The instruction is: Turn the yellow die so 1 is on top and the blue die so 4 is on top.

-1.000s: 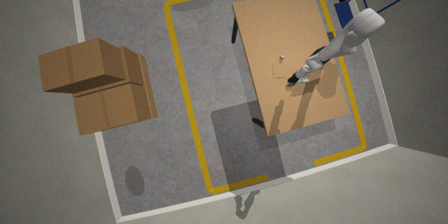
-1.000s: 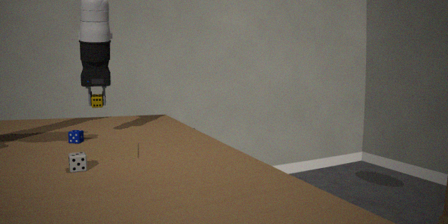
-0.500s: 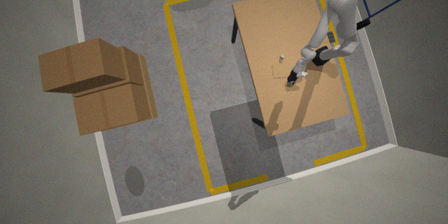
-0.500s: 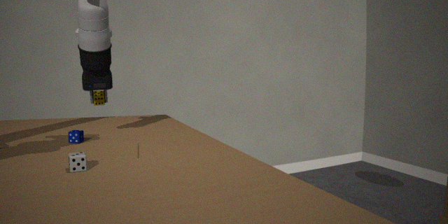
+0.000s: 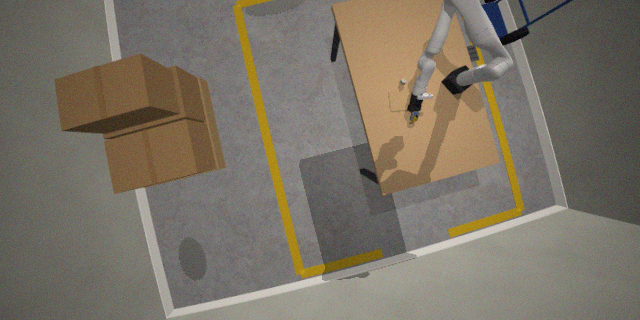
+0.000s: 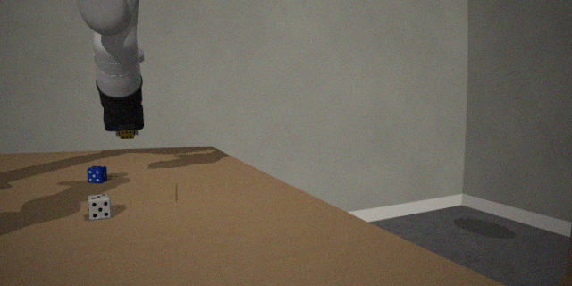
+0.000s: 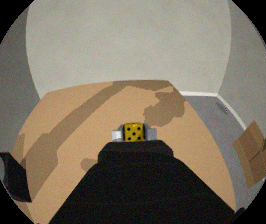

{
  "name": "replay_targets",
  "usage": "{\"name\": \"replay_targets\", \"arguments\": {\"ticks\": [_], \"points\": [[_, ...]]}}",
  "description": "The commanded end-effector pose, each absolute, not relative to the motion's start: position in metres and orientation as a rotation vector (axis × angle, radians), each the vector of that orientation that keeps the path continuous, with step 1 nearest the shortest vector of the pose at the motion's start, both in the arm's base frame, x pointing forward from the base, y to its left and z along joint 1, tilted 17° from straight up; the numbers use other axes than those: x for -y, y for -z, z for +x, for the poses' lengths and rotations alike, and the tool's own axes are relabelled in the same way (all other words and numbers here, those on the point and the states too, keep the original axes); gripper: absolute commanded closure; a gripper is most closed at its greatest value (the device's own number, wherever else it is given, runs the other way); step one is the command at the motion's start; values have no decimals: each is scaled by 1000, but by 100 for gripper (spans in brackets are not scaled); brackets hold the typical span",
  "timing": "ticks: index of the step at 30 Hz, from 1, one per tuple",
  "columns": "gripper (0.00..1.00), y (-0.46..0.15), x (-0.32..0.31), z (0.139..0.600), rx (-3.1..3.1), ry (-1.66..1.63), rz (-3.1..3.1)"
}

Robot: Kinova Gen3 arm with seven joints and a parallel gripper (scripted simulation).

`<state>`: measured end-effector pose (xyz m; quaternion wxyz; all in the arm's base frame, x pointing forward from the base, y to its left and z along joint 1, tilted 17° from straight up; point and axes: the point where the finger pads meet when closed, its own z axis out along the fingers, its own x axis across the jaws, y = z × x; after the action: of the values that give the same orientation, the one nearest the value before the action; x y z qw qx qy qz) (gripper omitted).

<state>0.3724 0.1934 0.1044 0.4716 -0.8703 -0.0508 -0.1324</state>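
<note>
My gripper (image 5: 414, 116) (image 6: 127, 133) (image 7: 133, 129) is shut on the yellow die (image 6: 127, 134) (image 7: 133, 132) and holds it high above the table (image 5: 400, 25) (image 6: 268, 232); the wrist view shows a face with several pips. The blue die (image 6: 96, 174) lies flat on the table below the gripper. The white die (image 5: 403, 81) (image 6: 98, 206) lies flat nearer the camera, apart from the blue die. The mat has the table's colour; only a thin edge line (image 5: 389, 101) shows. I cannot tell from these views which dice lie within it.
The arm's dark base (image 5: 455, 81) sits at the table's right edge. Stacked cardboard boxes (image 5: 140, 120) stand far to the left on the floor. A blue hand truck (image 5: 525, 0) stands beyond the right edge. Yellow tape (image 5: 260, 110) marks the floor around the table.
</note>
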Motion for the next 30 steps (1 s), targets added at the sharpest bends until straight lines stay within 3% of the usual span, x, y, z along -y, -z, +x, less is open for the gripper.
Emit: {"name": "replay_targets", "arguments": {"ticks": [1,30], "points": [[43,-103,-191,377,62,307,-2033],[43,-101,-190,375,82,290,-1888]]}}
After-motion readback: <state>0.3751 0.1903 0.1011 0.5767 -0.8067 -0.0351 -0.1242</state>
